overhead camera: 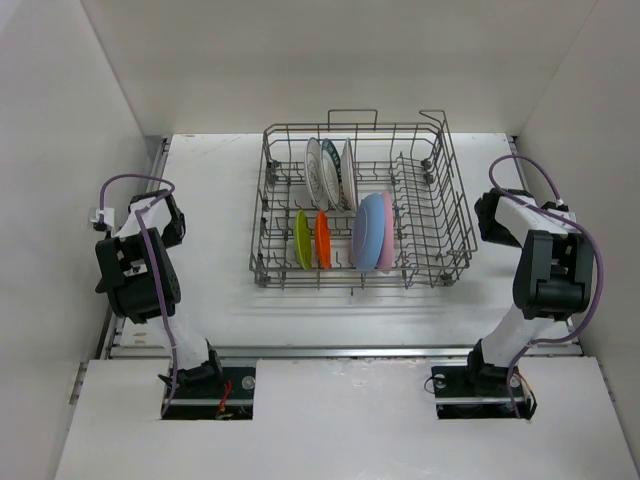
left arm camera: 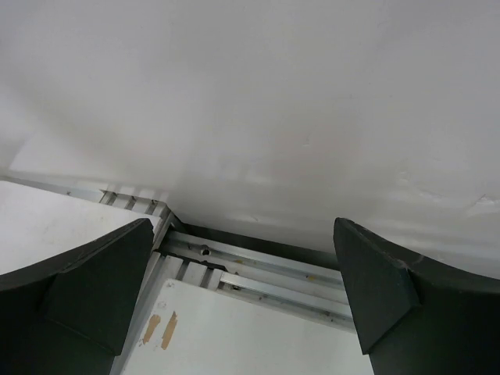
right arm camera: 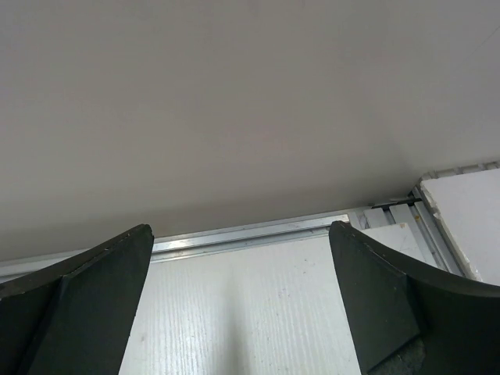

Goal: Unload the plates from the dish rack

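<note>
- Your white desk [overhead camera: 220,190] carries the large grey wire dish rack [overhead camera: 440,215] at its centre, close beside your right hand.
- Three white patterned round plates [overhead camera: 327,172] stand on edge in the rack's back row.
- Front row, right side: the larger light blue plate [overhead camera: 367,235], with the pink plate [overhead camera: 388,232] just beside it.
- Front row, left side: the small orange plate [overhead camera: 322,240], with the lime green plate [overhead camera: 302,240] just left of it.
- Your left hand [left arm camera: 242,234] is released, fingers spread wide, facing the white wall [left arm camera: 250,94].
- Your right hand [right arm camera: 241,234] is released too, fingers spread wide over the desk.
</note>
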`<state>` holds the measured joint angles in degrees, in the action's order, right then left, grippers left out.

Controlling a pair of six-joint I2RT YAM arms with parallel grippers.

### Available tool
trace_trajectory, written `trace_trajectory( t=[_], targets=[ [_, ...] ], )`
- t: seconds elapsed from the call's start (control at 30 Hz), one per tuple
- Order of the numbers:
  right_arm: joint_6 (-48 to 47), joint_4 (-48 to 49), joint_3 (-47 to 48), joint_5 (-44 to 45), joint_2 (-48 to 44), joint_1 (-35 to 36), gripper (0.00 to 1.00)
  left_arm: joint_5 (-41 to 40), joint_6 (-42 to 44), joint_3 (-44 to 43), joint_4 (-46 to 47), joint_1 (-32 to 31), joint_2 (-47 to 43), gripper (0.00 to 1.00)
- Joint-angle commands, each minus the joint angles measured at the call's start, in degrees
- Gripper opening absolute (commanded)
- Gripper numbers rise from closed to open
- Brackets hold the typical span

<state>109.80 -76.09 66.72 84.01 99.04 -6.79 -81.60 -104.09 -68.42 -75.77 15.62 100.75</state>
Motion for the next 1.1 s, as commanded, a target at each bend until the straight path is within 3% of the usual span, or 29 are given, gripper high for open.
trace_trajectory(
  t=[0.0, 0.17, 0.23, 0.3, 0.47, 0.53, 0.57, 0.6, 0.63, 0.7, 0.73, 0.8, 0.87, 0.97, 1.0, 1.07],
  targets=[
    [1.21, -3.18, 1.84, 1.16, -0.43, -0.51, 1.00, -1.28, -1.46, -0.75, -15.29, 0.38, -1.26, 1.00],
    [1.21, -3.18, 1.84, 1.16, -0.43, -0.51, 1.00, -1.28, -0.94, -0.75, -15.29, 0.38, -1.26, 1.00],
    [0.51, -3.18, 1.84, 1.16, -0.95, -0.51, 1.00, -2.59, 3.08, -4.58, -15.29, 0.38, -1.78, 1.00],
    [-5.01, -3.18, 5.15, 1.16, -1.57, -0.51, 1.00, -4.00, 18.08, -10.73, -15.29, 0.38, -1.78, 1.00],
    [-16.10, -3.18, 12.81, 1.16, -5.35, 1.16, 1.00, -5.06, 38.48, -31.18, -14.68, -3.73, -4.93, 1.00],
    [-19.78, -3.18, 16.40, 0.64, -6.93, 2.99, 1.00, -2.96, 50.25, -36.41, -8.11, -6.90, -6.43, 1.00],
    [-20.84, -3.18, 17.82, -0.06, -8.15, 3.62, 1.00, -0.51, 68.49, -37.82, -2.25, -8.48, -9.14, 1.00],
    [-23.64, -3.18, 19.57, -0.77, -8.17, 4.32, 1.00, 11.26, 78.94, -37.84, 10.51, -10.85, -11.26, 1.00],
    [-25.49, -3.18, 21.24, -1.99, -8.86, 5.11, 1.00, 20.69, 87.92, -37.84, 14.47, -11.65, -13.71, 1.00],
    [-30.49, -3.18, 26.87, -2.53, -8.87, 7.92, 1.00, 39.76, 101.03, -36.36, 18.53, -12.19, -22.38, 1.00],
    [-32.26, -3.18, 28.54, -2.53, -8.87, 9.06, 1.00, 61.00, 105.28, -35.30, 22.55, -12.19, -25.31, 1.00],
    [-37.52, -1.52, 33.29, -4.37, -8.87, 12.66, 1.00, 78.19, 113.37, -33.71, 23.82, -13.23, -31.19, 1.00],
    [-50.76, 5.98, 36.01, -7.96, -8.87, 14.60, 1.00, 80.04, 115.96, -35.71, 23.13, -18.76, -31.23, 1.00],
    [-82.16, 27.48, 34.46, -31.45, -13.07, 15.93, 1.00, 80.02, 117.10, -48.96, 11.85, -24.22, -23.26, 1.00],
    [-85.77, 31.67, 30.18, -46.33, -15.18, 15.93, 1.00, 80.02, 117.10, -53.09, 8.48, -25.19, -20.45, 1.00],
    [-91.92, 43.24, 24.63, -57.59, -23.34, 15.93, 1.00, 82.29, 117.10, -63.43, 0.41, -28.95, -12.71, 1.00]
  ],
)
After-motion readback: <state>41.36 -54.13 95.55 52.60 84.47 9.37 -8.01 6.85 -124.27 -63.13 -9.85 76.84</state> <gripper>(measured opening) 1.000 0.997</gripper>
